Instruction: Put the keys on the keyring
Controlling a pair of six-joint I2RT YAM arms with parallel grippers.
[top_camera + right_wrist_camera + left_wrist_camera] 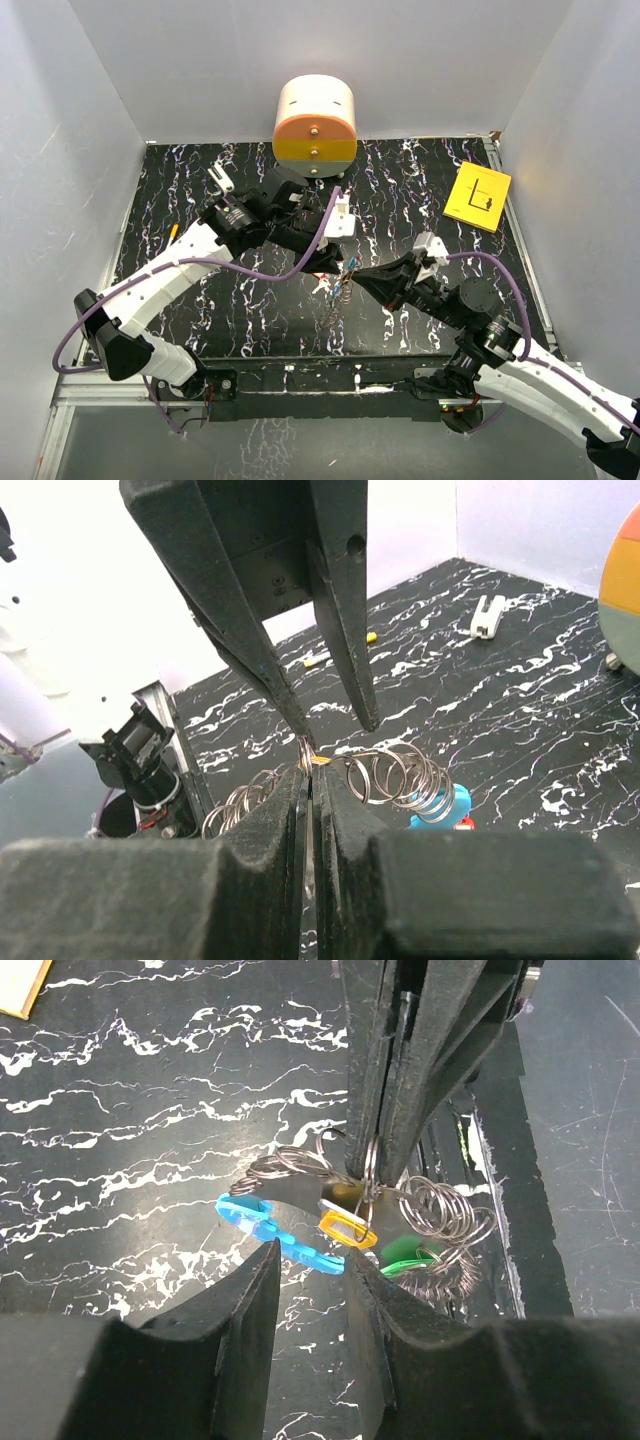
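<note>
A chain of silver keyrings (440, 1218) hangs over the black marbled table (150, 1110), with a blue key (275, 1232), a yellow tag (347, 1228) and a green key (405, 1257) in it. My right gripper (312, 775) is shut on one thin ring (310, 752) and holds the bunch up (340, 285). My left gripper (310, 1270) is open, and the blue key lies across its fingertips. In the right wrist view the rings (400, 775), the blue key (450, 805) and a bit of red (465, 823) show beyond my fingers. The left gripper (335, 723) hangs open above them.
A cream and orange cylinder (315, 125) stands at the back middle. A yellow card (478, 196) lies at the back right. A small white clip (488, 617) and a yellow stick (172, 232) lie at the left. White walls enclose the table.
</note>
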